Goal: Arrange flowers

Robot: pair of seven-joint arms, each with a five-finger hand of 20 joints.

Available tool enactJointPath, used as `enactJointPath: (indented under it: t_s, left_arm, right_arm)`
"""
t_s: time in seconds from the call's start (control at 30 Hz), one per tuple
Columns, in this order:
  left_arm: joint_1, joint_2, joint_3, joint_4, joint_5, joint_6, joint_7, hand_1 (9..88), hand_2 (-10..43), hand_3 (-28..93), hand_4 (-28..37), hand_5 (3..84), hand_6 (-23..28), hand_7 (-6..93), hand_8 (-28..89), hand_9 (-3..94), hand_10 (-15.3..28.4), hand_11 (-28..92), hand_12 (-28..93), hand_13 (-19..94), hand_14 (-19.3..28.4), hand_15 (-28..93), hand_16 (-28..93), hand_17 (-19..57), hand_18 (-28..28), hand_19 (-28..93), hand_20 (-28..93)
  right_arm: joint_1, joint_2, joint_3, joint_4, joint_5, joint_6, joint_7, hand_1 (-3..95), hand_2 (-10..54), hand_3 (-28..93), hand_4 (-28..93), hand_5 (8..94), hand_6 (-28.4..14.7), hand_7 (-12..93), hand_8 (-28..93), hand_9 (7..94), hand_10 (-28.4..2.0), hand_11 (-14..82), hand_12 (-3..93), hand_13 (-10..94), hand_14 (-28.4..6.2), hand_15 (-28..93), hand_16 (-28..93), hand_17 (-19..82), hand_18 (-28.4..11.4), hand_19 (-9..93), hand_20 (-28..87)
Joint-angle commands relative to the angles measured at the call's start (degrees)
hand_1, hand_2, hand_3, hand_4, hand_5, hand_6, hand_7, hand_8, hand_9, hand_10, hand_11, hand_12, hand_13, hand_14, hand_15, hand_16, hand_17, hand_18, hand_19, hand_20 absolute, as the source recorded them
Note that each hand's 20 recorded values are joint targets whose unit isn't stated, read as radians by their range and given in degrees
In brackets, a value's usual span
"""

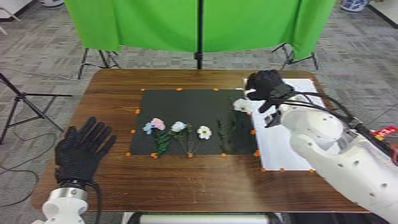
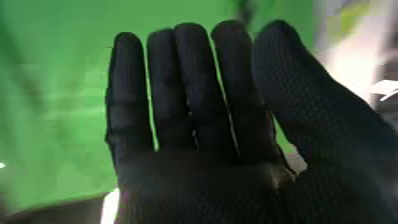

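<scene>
my left hand (image 1: 78, 155) is at the left of the table (image 1: 178, 187), fingers slightly spread. flowers (image 1: 204, 132) lie on the black mat (image 1: 182, 106), one white bloom (image 1: 241, 105) near my right hand (image 1: 266, 87), its straight fingers narrowly spaced, above the white sheet (image 1: 280, 152).

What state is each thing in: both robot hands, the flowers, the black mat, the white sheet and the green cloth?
Left hand, open
Right hand, open, fingers straight
Flowers, laid down, not standing
Black mat, spread flat
White sheet, flat, partly hidden
Green cloth, hung up
</scene>
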Motion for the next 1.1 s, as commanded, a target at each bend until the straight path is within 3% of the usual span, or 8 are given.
enactJointPath:
  t_s: [0.03, 0.67, 0.87, 1.1]
  left_arm:
    - [0.06, -0.3, 0.31, 0.72, 1.11, -0.97, -1.07, 27.5, 12.7, 74, -28.3, 44.5, 6.8, 17.1, -9, 40.4, 14.7, 26, 14, 32, 13.9, 40, -5, -3.8, 14.3, 33, 14]
    - [0.54, -0.11, 0.24, 0.49, 0.62, -0.66, -0.83, 27.4, 12.7, 74, -28.3, 44.6, 6.8, 17.0, -9, 40.2, 14.7, 26, 14, 31, 13.9, 40, -5, -3.8, 14.2, 33, 14]
    - [0.29, 0.0, 0.31, 0.65, 0.74, -0.92, -0.97, 27.4, 12.7, 74, -28.3, 44.6, 6.8, 16.9, -9, 40.2, 14.7, 26, 14, 31, 14.0, 40, -5, -3.8, 14.3, 33, 14]
    - [0.49, 0.08, 0.44, 0.58, 0.6, -0.75, -0.63, 27.5, 12.7, 74, -28.3, 44.6, 6.7, 17.0, -9, 40.1, 14.7, 26, 14, 31, 13.9, 40, -5, -3.8, 14.3, 33, 14]
  right_arm:
    - [1.43, -1.34, -5.31, -0.89, -1.59, -2.61, -0.52, 48.0, -2.0, 79, -28, 62.7, -4.9, 15, -13, 56.8, -16.0, 18.1, 18.7, 40, -13.4, 39, 15, 18, -19.3, 59, 21]
    - [-0.84, -1.95, 1.32, -2.19, 2.61, -3.55, 3.36, 41.4, -1.2, 79, -28, 54.2, -4.4, 16, -12, 48.6, -18.7, 14.1, 17.5, 36, -15.7, 40, 14, 16, -20.6, 59, 21]
    - [-1.36, -1.57, 5.98, 0.61, 4.28, -0.15, 7.81, 38.9, -2.0, 79, -27, 49.7, -4.5, 16, -12, 42.8, -19.7, 11.1, 17.0, 32, -16.8, 39, 13, 15, -20.7, 58, 20]
    - [1.91, -1.5, 8.51, 8.46, 7.82, 3.67, 12.74, 37.1, -3.4, 80, -26, 44.1, -4.9, 15, -11, 34.7, -19.8, 7.4, 15.0, 23, -17.3, 30, 10, 13, -18.6, 50, 16]
